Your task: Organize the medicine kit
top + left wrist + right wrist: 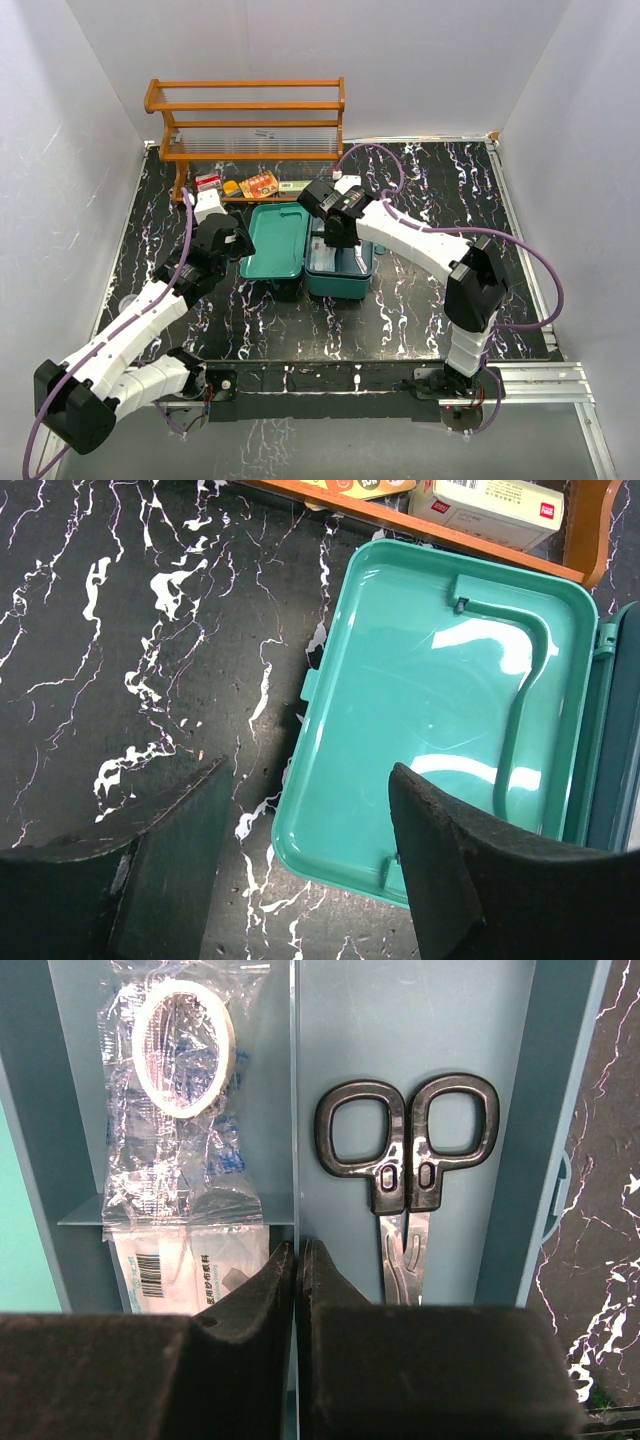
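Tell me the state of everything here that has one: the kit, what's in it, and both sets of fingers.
Kit lid: open, lying flat.
Scissors: blades closed, flat in tray.
Tape roll: in clear wrapper.
Left fingers: apart, empty.
Right fingers: shut, at tray divider.

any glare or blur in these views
Left wrist: broad white glare patches on the open lid. Right wrist: scissors sharp, with small glints on the handles and on the plastic bag. Top external: even light, soft shadows only.
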{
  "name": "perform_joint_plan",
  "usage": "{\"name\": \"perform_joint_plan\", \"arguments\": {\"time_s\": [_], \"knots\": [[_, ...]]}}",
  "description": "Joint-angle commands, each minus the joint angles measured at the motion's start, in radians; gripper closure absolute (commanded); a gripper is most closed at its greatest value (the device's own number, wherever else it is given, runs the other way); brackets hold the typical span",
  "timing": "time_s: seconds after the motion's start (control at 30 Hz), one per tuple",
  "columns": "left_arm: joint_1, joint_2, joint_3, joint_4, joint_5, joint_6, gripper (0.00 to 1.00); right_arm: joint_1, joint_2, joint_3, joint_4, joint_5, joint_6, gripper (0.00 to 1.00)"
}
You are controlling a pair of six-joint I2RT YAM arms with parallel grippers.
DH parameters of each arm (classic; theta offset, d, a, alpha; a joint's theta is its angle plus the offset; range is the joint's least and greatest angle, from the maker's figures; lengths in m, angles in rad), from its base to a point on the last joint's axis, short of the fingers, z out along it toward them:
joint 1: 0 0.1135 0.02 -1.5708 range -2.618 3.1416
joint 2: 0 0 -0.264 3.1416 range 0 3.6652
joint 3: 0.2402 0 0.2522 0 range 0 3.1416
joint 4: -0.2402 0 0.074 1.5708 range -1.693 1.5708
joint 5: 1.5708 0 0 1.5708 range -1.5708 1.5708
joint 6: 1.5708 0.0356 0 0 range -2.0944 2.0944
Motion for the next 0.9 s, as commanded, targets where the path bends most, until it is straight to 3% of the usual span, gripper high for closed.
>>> {"name": "perform_joint_plan", "arguments": {"time_s": [0.0,0.6,0.87], "knots": [[0.008,-0.010,-0.006,0.013,0.006,0.006,0.37,0.002,0.004,0.041,0.013,0.010,-0.012,1.00],[0.031,0.012,0.002,-0.003,0.067,-0.004,0.35,-0.013,0.021,-0.005,0.044,-0.056,-0.044,1.00],[0.037,0.021,0.007,0.001,0.078,-0.005,0.34,-0.021,-0.005,0.093,-0.041,-0.089,-0.068,1.00]]}}
